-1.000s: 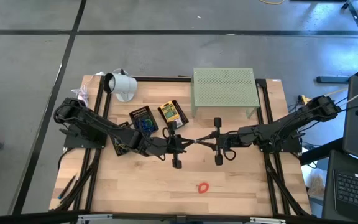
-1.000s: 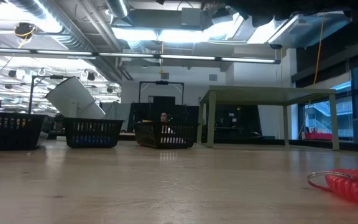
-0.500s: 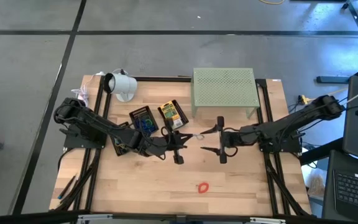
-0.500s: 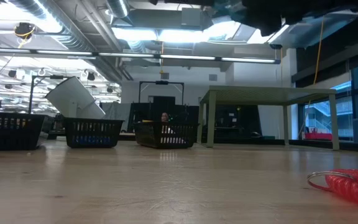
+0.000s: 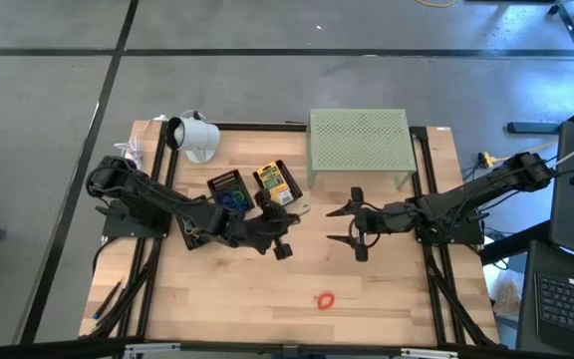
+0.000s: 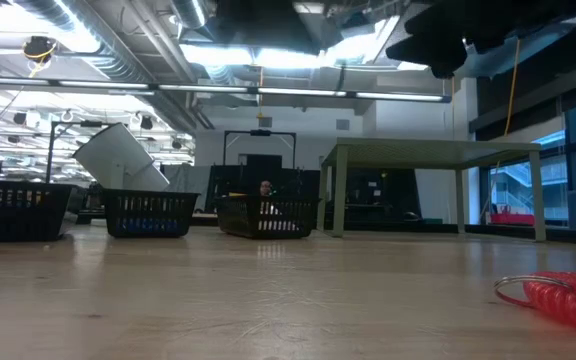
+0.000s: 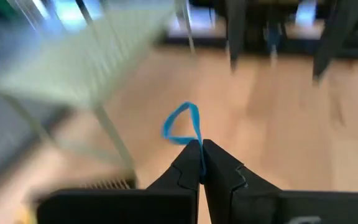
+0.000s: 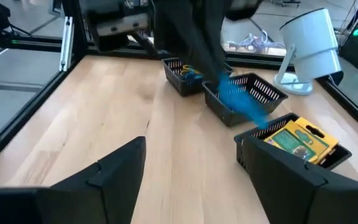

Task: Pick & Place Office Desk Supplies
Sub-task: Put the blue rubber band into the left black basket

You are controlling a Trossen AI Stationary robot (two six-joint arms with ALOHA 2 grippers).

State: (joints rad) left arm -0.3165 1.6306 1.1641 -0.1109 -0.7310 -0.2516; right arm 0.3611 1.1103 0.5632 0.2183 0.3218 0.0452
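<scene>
Since a second ago your two grippers, which met nose to nose at the table's middle, have drawn apart: the right gripper [image 5: 341, 224] has let go and backed toward 3 o'clock, and the left gripper [image 5: 289, 212] has swung toward 12 o'clock, nearer the baskets.

From the high view, the left gripper sits just beside the black basket holding the yellow printed packet [image 5: 275, 180], with a second black basket [image 5: 230, 189] of blue items at its 9 o'clock. The right gripper's fingers stand spread wide, holding nothing, at 6 o'clock of the pale green perforated stand [image 5: 359, 141]. A red coiled band [image 5: 325, 299] lies alone at the table's 6 o'clock edge. The white cup-like object [image 5: 193, 136] stands at 11 o'clock.

Your low view puts the red coiled band [image 6: 565, 296] with its metal ring at 4 o'clock on the wood, with the baskets and the stand far back.

In the left wrist view the fingers [image 7: 219, 171] are clamped together on a blue rubber band [image 7: 183, 124], whose loop stands up above the tips; the stand is a blur behind it.

Through the right wrist view both fingers [image 8: 284, 163] are wide apart and empty. Beyond them you see the baskets, the packet [image 8: 299, 142] and a blurred blue streak under the left arm.
</scene>
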